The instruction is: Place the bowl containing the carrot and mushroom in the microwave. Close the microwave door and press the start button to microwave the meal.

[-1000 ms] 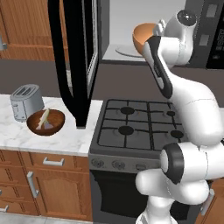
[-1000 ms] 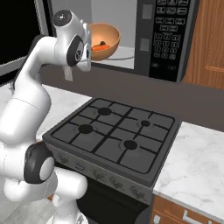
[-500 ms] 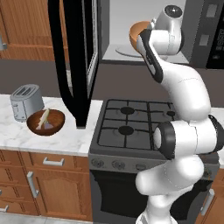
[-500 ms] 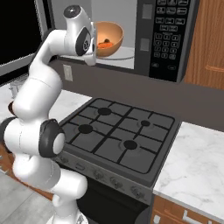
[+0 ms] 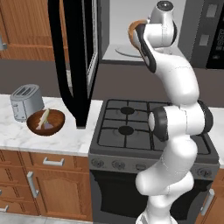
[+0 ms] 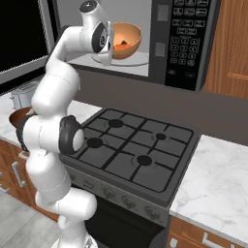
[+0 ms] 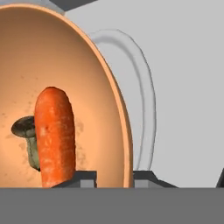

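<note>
Bowl (image 6: pixel 125 41) gripped at rim, inside microwave (image 6: pixel 184 43); arm stretched upward.

Bowl (image 7: pixel 57 65) is light orange-tan, carrot (image 7: pixel 54 135) bright orange-red, mushroom (image 7: pixel 27 135) dark olive-brown. Microwave (image 6: pixel 189 43) is black with a pale grey inside; worktop (image 5: pixel 26 135) is white marble.
</note>
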